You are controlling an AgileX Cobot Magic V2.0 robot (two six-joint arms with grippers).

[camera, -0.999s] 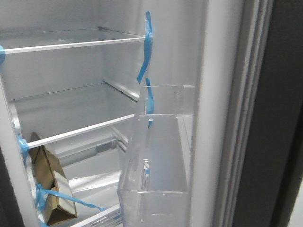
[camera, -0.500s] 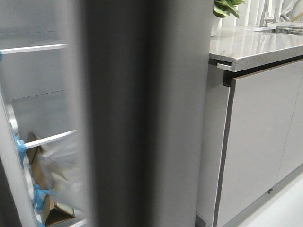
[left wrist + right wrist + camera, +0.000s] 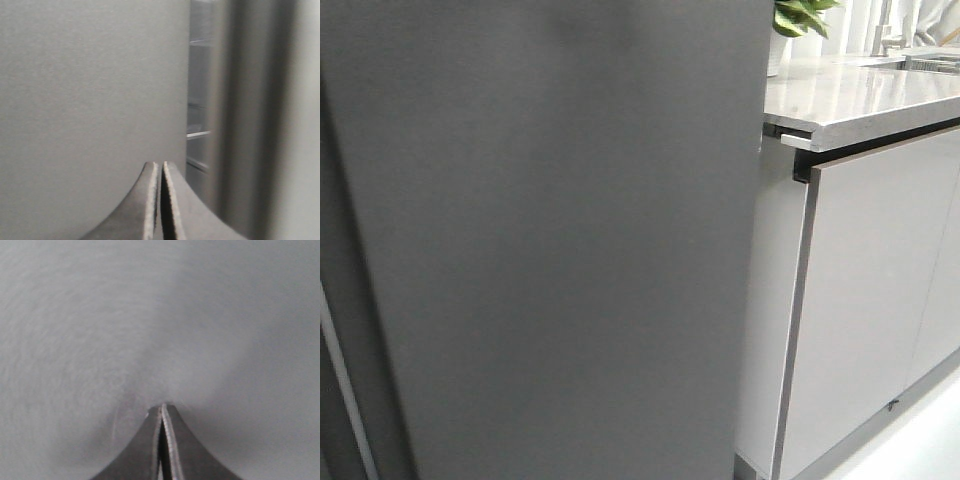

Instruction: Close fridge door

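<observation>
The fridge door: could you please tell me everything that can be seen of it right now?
The fridge door shows its matte dark grey outer face, plain and flat, and its blurred edge, with no handle in view. In the front view it fills most of the frame, upright, with the light grey cabinet to its right. The right pincer, shut, has its tips at or very near a grey panel, seemingly this door. The left wrist view shows a narrow gap with shelf edges, so whether it is fully shut is unclear.
</observation>
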